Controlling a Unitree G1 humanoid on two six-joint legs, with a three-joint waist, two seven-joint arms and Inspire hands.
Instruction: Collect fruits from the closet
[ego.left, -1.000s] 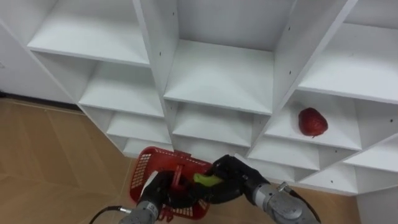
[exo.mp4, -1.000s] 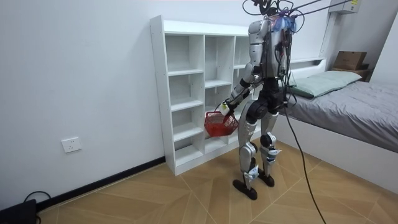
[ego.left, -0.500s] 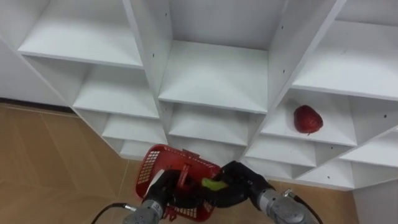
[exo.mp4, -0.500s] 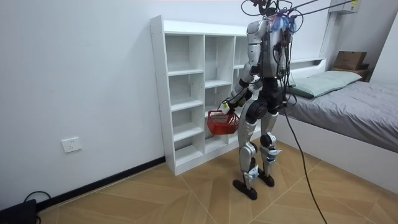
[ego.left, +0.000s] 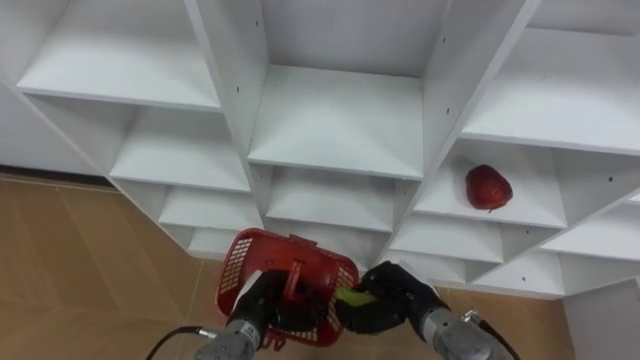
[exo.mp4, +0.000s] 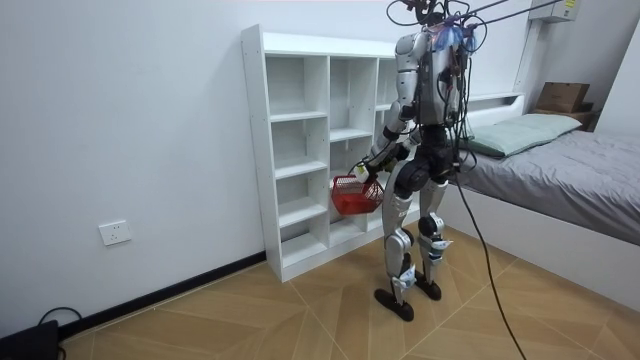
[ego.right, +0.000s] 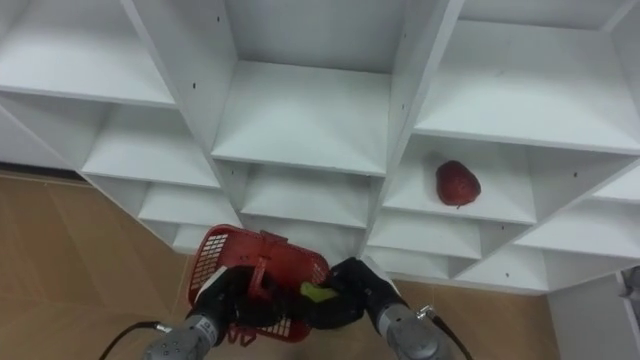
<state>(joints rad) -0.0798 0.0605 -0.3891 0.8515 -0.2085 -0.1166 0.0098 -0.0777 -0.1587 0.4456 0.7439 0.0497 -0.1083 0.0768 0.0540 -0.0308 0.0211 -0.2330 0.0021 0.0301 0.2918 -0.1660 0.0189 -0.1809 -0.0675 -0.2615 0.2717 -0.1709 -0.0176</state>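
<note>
White open-shelf closet (exo.mp4: 300, 150) against plain white wall (exo.mp4: 120, 110). Herringbone wood floor (exo.mp4: 280, 320), dark baseboard (exo.mp4: 170, 292). Grey bed (exo.mp4: 580, 190) at room view's right. Socket (exo.mp4: 116, 233) low on wall.

A home bedroom is showing: a grey-covered bed (exo.mp4: 585, 185) is lying at right, a white shelf unit (exo.mp4: 300, 165) standing on wooden floor (exo.mp4: 300, 320).

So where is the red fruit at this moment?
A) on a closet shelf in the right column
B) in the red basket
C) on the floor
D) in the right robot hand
A: the red fruit lies on a closet shelf in the right column, while the right robot hand holds a green fruit by the red basket.
</note>
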